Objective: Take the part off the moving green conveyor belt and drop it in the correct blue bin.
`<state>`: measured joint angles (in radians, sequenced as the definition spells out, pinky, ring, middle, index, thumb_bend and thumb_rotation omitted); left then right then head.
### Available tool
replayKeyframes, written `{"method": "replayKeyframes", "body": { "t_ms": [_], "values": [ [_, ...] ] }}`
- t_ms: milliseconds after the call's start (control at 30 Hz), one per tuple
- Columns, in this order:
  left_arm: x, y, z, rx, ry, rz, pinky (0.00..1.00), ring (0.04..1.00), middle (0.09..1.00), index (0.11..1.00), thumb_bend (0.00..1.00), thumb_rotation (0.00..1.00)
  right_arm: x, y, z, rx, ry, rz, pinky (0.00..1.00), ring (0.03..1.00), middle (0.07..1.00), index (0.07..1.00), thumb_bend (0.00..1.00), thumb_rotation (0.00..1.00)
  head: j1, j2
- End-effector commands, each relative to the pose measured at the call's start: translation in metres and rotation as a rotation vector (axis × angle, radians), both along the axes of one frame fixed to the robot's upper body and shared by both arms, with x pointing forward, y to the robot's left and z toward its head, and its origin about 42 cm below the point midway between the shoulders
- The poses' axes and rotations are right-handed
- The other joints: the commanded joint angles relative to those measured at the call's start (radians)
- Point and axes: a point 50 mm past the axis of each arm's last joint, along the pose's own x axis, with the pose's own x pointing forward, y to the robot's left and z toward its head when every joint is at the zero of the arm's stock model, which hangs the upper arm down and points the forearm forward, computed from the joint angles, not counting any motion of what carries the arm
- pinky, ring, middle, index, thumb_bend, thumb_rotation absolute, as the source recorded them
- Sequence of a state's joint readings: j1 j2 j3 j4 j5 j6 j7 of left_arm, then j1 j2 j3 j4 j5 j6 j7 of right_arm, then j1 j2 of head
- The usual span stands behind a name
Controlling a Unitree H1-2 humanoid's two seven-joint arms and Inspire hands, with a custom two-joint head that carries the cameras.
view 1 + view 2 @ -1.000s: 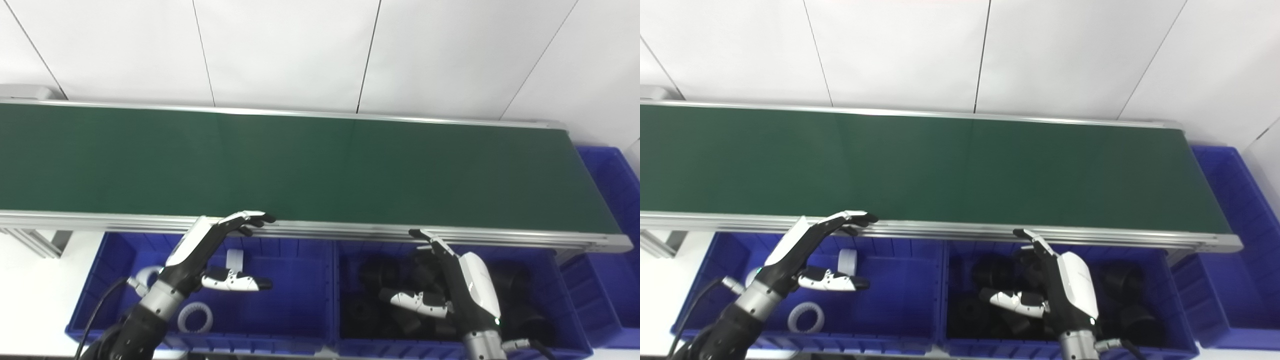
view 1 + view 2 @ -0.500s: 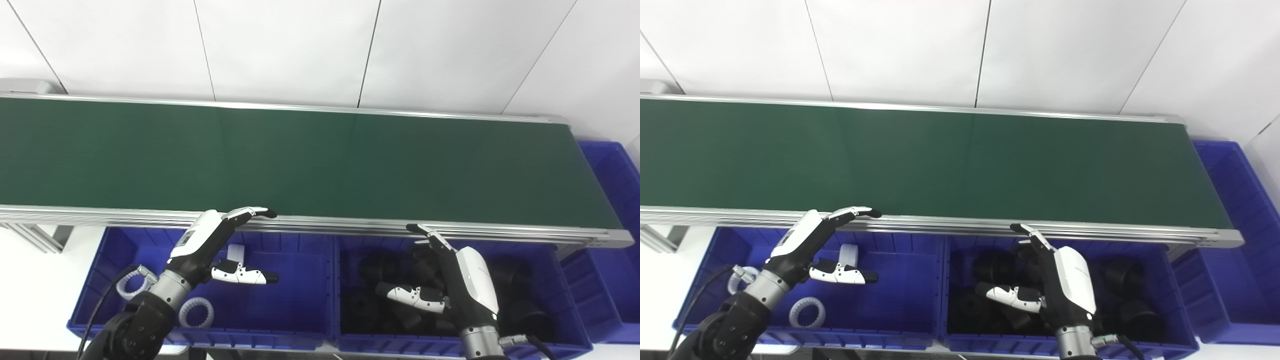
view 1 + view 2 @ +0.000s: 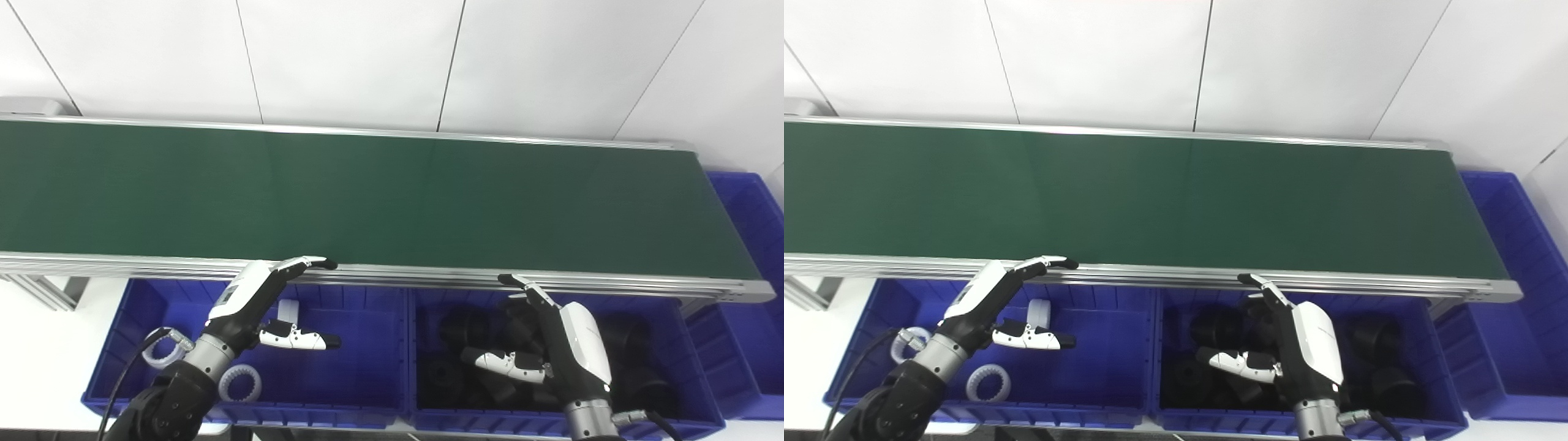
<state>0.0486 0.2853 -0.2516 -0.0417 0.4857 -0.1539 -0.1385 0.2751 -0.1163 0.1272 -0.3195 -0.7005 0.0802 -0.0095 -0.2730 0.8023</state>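
Since a second ago both hands have scarcely shifted: left hand (image 3: 257,303) and right hand (image 3: 554,343) hover spread and empty over their blue bins, fingertips (image 3: 321,264) near the conveyor belt (image 3: 392,196) rail. No part shows on the belt. Best held ready; white rings (image 3: 240,383) lie left, black parts (image 3: 465,324) right, so sort by colour.

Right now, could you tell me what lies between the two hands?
Between left hand and right hand: blue bin walls and black parts, in both views.
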Motion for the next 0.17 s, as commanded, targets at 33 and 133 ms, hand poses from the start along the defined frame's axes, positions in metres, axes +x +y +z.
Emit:
{"method": "replayKeyframes", "body": {
  "t_ms": [33,133],
  "values": [
    [0.0067,-0.0005,0.0113,-0.005,-0.04,-0.005,0.81,0.871,0.844,0.783,0.86,0.45,0.0011,-0.0009,0.0073,0.003,-0.032,-0.009,0.61,0.64,0.655,0.807,0.76,0.35,0.001,0.0],
    [0.0066,-0.0006,0.0115,-0.012,-0.039,0.001,0.8,0.867,0.843,0.78,0.86,0.44,0.001,-0.0007,0.0076,-0.001,-0.031,-0.007,0.6,0.642,0.655,0.808,0.76,0.35,0.003,-0.001]
  ]
}}
